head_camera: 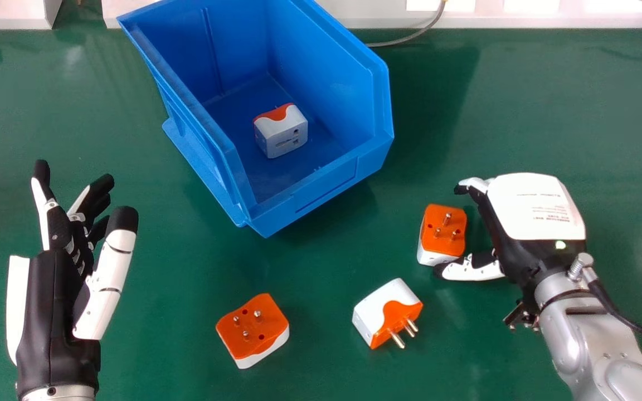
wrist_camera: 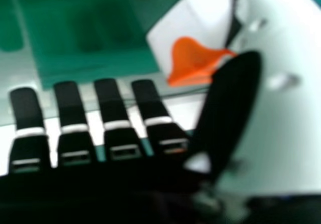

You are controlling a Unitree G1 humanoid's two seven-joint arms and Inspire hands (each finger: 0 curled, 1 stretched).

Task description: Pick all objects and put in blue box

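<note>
My right hand is low over the table, palm down, open, its thumb close by the near edge of an orange and white adapter. In the right hand view, my hand has straight fingers, and a white and orange adapter shows by the thumb. Two more adapters lie nearer the front: one pins up, one on its side. Inside the blue box rests another adapter. My left hand is open and holds nothing, left of the box.
The green table extends around the box and adapters. A grey cable runs along the back edge behind the box, beside a pale ledge.
</note>
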